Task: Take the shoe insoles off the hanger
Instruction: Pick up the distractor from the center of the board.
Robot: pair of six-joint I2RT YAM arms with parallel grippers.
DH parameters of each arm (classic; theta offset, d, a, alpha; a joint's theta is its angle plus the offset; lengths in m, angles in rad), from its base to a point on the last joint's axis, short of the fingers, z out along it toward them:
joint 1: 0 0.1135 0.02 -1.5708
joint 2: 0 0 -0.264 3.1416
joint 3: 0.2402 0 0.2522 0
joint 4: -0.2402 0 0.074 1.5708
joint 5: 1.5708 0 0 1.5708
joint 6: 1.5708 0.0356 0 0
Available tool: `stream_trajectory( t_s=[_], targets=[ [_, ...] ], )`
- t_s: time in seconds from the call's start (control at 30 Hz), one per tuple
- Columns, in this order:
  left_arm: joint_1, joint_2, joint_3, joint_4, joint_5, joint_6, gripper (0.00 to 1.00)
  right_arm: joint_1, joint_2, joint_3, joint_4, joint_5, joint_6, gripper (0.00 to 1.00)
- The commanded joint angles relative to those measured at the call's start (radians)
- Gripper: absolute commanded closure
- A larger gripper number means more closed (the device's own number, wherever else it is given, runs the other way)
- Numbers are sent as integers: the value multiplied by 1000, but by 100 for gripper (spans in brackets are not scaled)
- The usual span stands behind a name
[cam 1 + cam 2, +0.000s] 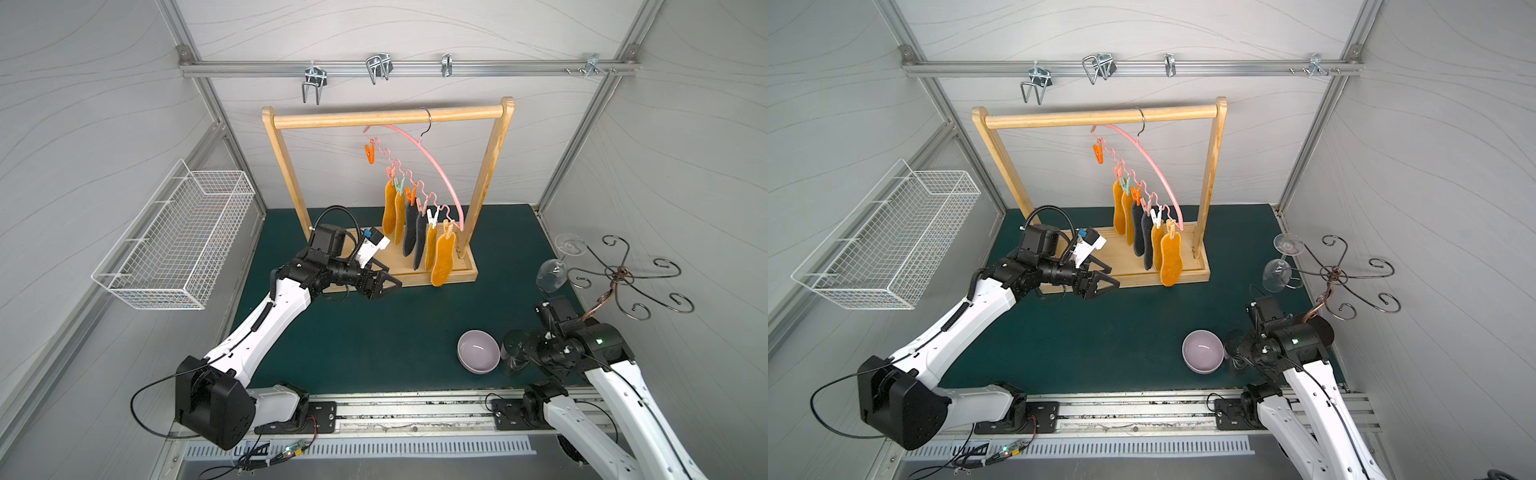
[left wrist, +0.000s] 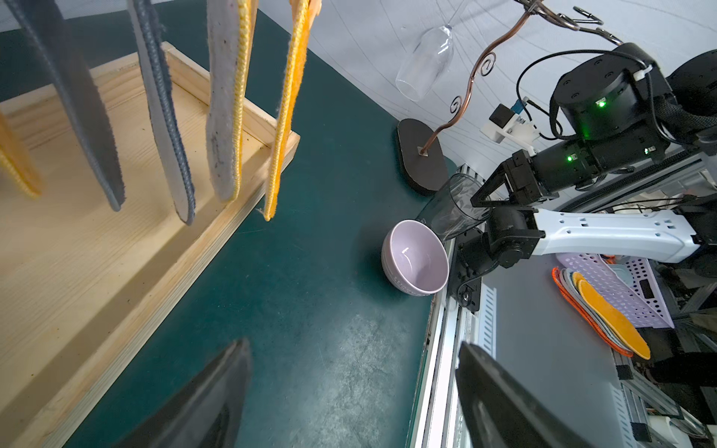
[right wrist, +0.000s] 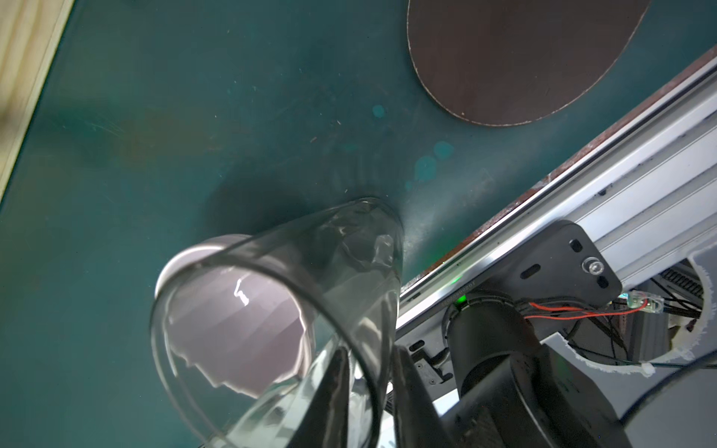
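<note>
Right wrist view: right gripper [image 3: 368, 358] is closing on the wall of a tilted clear glass [image 3: 349, 240], just beside a lilac bowl [image 2: 415, 256]. Left gripper [image 2: 353, 349] is spread wide, nothing held, near the wooden rack [image 1: 390, 114] base. Six shoe insoles [image 1: 442, 257] are clipped to the pink hanger [image 1: 432, 162], which is hooked on the rack rail.
</note>
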Motion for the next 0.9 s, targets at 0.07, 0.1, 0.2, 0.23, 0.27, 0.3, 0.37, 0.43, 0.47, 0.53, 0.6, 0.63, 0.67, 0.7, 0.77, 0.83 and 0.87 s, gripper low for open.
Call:
stream_trajectory(
  t_s=[0.07,0.1,0.2,0.23,0.27,0.3,0.37,0.43,0.47,0.53,0.6,0.63,0.67,0.7,0.77,0.83,0.87],
  targets=[
    [-6,5,13,10,6,14,12,2,-19,14,32,-1,-24,90],
    [-6,5,14,8,4,15,12,2,-23,14,41,-16,-32,90],
    [-6,6,16,5,-2,18,12,2,-35,22,57,-39,-34,91],
    [-6,7,19,2,-5,20,12,2,-37,30,59,-39,-36,91],
    [-6,8,19,-2,-8,21,12,2,-37,41,58,-33,-40,91],
    [-6,7,18,-4,-9,23,11,1,-36,51,58,-24,-46,91],
    [-6,7,16,-4,-9,24,11,2,-31,77,49,6,-54,91],
    [-6,7,15,-5,-10,23,11,2,-21,97,47,26,-62,91],
    [-6,8,15,-5,-11,24,11,1,-12,107,51,33,-69,91],
    [-6,8,17,-6,-16,24,11,2,1,123,71,33,-73,91],
    [-6,8,19,-10,-21,24,11,2,11,134,101,27,-85,92],
    [-6,8,18,-10,-26,23,10,1,20,140,118,26,-91,92],
    [-5,8,19,-12,-28,23,10,1,28,147,139,24,-97,92],
    [-4,7,19,-16,-30,26,9,2,39,150,155,18,-102,92],
    [-4,5,21,-31,-30,42,7,1,65,156,193,3,-116,93],
    [-1,3,24,-38,-29,48,7,2,93,158,226,-19,-131,95],
    [4,2,24,-40,-30,49,7,2,108,160,241,-30,-139,96]
  ],
)
